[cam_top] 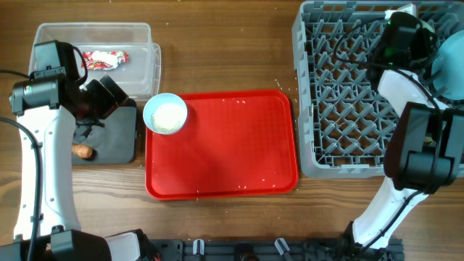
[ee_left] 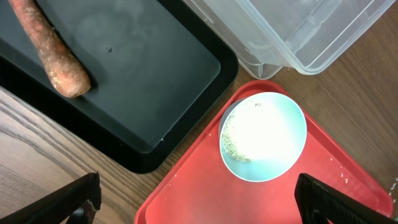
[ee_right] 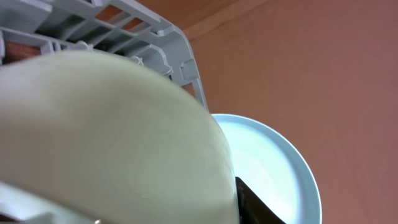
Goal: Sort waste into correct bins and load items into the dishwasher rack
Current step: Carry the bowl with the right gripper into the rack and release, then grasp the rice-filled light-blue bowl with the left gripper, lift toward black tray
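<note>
Pale-green bowl (ee_right: 112,137) at rack (cam_top: 341,109) corner, R gripper (cam_top: 403,22) hold can't be told; seat it btwn pegs before you release. L gripper (ee_left: 205,199) wide open, empty, near rice bowl (ee_left: 264,134).

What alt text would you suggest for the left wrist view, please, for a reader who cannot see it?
A pale bowl of white grains sits at the corner of a red tray, between the open fingers of the left gripper. Beyond it, on the wooden table, are a black tray holding an orange-brown stick and a clear tub.
</note>
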{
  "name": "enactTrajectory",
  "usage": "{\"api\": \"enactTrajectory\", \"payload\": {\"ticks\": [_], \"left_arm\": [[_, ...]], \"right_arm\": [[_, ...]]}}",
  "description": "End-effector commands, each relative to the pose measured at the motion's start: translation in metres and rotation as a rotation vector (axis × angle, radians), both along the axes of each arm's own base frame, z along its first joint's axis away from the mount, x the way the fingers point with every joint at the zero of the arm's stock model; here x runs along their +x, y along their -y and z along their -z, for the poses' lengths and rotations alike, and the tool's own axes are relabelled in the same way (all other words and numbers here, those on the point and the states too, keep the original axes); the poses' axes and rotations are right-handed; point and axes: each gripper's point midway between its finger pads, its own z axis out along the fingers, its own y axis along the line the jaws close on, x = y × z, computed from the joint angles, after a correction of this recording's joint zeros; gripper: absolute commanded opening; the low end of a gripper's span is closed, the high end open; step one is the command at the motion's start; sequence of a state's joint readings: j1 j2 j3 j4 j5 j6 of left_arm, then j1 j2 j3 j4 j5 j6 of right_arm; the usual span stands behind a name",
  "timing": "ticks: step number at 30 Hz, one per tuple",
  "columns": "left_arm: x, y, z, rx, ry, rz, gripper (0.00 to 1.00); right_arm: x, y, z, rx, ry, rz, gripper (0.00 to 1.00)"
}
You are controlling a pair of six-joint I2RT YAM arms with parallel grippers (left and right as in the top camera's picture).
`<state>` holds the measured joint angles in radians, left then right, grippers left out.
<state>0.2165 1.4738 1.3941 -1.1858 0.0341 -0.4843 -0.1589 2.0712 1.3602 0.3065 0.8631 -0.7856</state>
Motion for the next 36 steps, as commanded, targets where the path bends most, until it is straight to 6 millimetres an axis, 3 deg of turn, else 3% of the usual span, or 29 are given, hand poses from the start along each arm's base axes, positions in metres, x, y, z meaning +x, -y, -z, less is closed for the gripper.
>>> {"api": "enactTrajectory", "payload": {"ticks": [1, 6, 10, 17, 21, 23, 26, 29, 33, 36], "left_arm": [[0.001, -0.003, -0.007, 0.016, 0.022, -0.001, 1.0], [0.003, -0.003, -0.008, 0.017, 0.029, -0.001, 1.0], [0.004, -0.004, -0.008, 0.018, 0.035, -0.001, 1.0], [0.005, -0.004, -0.008, 0.019, 0.039, -0.002, 1.0], [0.012, 0.008, -0.011, -0.047, 0.074, 0.024, 1.0], [0.018, 0.012, -0.013, -0.049, 0.096, 0.038, 1.0], [0.029, 0.034, -0.014, -0.046, 0.123, 0.111, 1.0], [0.038, 0.076, -0.004, -0.051, 0.105, 0.234, 1.0], [0.039, 0.127, 0.039, -0.012, -0.03, 0.384, 1.0], [0.037, 0.149, 0.066, -0.011, -0.107, 0.445, 1.0]], "right_arm": [[-0.012, -0.006, 0.004, 0.0, 0.062, 0.114, 0.45], [-0.027, -0.013, 0.002, 0.099, 0.129, 0.169, 0.68], [-0.022, -0.054, 0.016, 0.409, 0.067, -0.038, 0.77], [-0.04, -0.109, -0.025, 0.626, 0.042, -0.243, 0.81], [-0.075, -0.194, -0.052, 0.999, -0.029, -0.546, 0.83], [-0.091, -0.224, -0.054, 1.175, -0.059, -0.599, 0.83], [-0.119, -0.257, -0.037, 1.306, -0.198, -0.586, 0.82], [-0.137, -0.288, -0.029, 1.356, -0.286, -0.567, 0.82], [-0.155, -0.327, -0.024, 1.351, -0.398, -0.629, 0.82], [-0.16, -0.337, -0.021, 1.348, -0.424, -0.648, 0.82]]}}
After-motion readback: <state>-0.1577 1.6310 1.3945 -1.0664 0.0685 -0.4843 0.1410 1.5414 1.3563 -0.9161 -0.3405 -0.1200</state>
